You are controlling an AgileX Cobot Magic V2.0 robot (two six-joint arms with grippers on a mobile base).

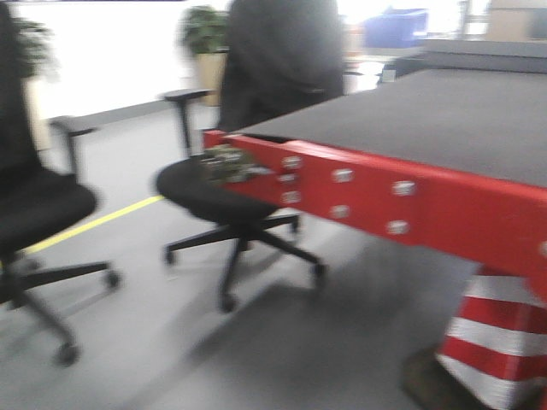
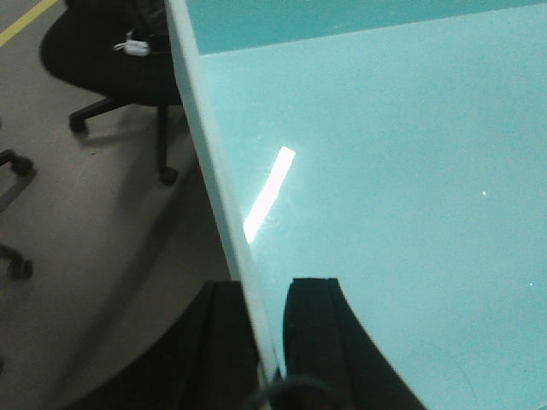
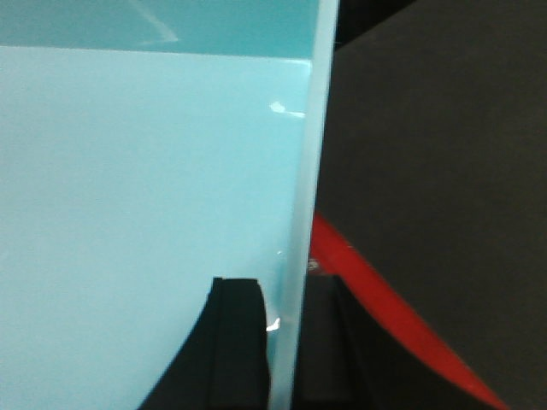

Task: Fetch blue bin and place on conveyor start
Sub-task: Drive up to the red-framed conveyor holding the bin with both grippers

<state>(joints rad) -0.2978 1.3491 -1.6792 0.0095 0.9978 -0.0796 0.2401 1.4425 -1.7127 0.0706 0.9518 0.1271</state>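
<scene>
Where the bin is: blue bin (image 2: 385, 171) fills both wrist views; belt (image 3: 444, 171) and red frame (image 3: 367, 282) show right of its rim.
Left gripper (image 2: 267, 297): jaws clamped across the bin's left wall.
Right gripper (image 3: 280, 295): jaws clamped across the right wall.
Chair (image 1: 226, 192): lower left of the frame's corner, possibly touching; blurred.

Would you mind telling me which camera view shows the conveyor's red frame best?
The exterior front-facing view: the red frame runs across it with silver bolts and the belt above. The right wrist view shows only a red strip beside the blue bin; the left wrist view shows none.
</scene>
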